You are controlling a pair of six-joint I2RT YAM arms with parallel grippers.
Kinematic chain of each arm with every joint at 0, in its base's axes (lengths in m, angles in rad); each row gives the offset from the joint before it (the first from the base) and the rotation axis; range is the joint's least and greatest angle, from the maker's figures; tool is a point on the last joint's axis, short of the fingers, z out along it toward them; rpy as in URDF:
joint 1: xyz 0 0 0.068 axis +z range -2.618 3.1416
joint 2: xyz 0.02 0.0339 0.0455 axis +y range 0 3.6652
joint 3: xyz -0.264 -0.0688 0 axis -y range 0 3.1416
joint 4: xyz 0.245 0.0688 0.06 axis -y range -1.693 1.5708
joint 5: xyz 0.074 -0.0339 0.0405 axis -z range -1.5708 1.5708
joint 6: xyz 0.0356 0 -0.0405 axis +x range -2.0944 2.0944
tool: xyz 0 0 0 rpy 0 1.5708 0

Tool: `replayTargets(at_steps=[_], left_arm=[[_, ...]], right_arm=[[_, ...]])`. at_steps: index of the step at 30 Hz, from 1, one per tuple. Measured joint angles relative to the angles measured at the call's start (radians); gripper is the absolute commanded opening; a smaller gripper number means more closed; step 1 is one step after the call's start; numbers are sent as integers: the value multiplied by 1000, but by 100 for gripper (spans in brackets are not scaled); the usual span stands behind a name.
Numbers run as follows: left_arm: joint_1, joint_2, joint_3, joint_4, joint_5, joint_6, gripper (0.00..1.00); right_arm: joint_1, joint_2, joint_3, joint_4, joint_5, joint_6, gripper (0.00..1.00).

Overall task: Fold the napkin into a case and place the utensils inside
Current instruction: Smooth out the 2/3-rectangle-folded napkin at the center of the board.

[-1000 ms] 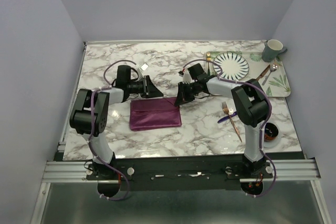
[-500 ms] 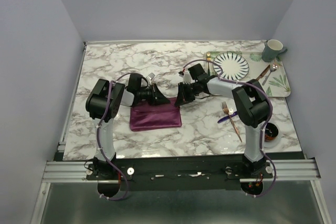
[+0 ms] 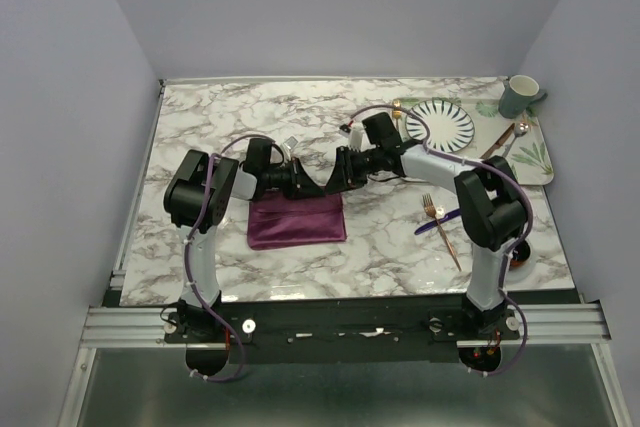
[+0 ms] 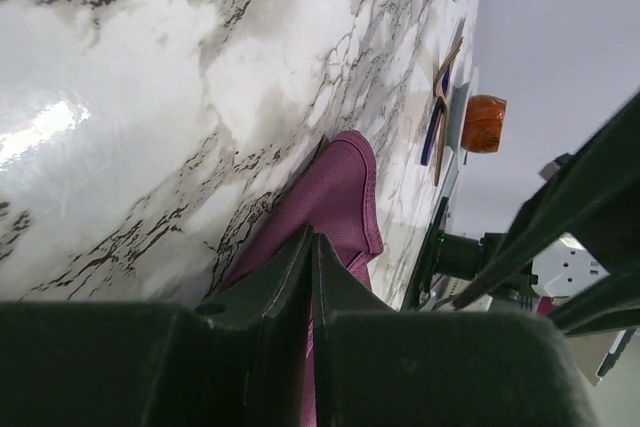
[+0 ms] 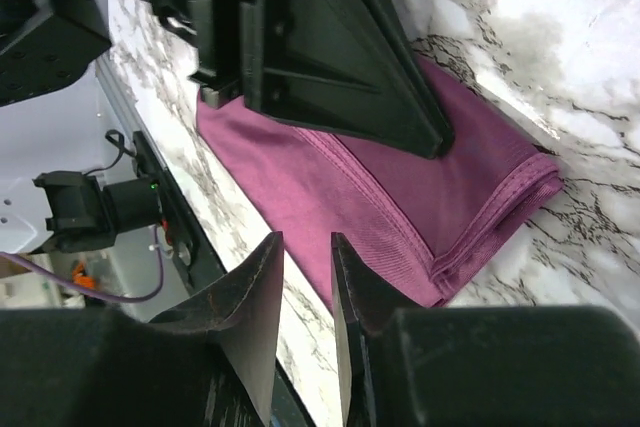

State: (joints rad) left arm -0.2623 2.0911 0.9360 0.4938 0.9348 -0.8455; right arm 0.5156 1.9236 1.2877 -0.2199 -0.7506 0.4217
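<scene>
Right hand point(image 3: 337, 173) has shifted leftward, slightly parted, empty; left hand point(image 3: 316, 187) presses on the folded plum napkin point(image 3: 297, 223).

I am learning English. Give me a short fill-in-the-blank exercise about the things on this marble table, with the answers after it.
1. The folded napkin has the colour ___.
2. The fork and the knife lie on the robot's ___ side of the napkin, not inside it.
3. The striped plate rests on a ___ with a leaf pattern.

Missing words: purple; right; tray.
</scene>
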Motion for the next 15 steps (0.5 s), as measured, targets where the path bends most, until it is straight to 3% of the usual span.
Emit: replayTargets(at_steps=[7, 15], left_arm=[[0, 0, 6, -13, 0, 11, 19], [0, -10, 17, -9, 37, 40, 49]], right_arm=[[-2, 128, -19, 47, -27, 64, 31], [-33, 164, -60, 71, -57, 123, 27]])
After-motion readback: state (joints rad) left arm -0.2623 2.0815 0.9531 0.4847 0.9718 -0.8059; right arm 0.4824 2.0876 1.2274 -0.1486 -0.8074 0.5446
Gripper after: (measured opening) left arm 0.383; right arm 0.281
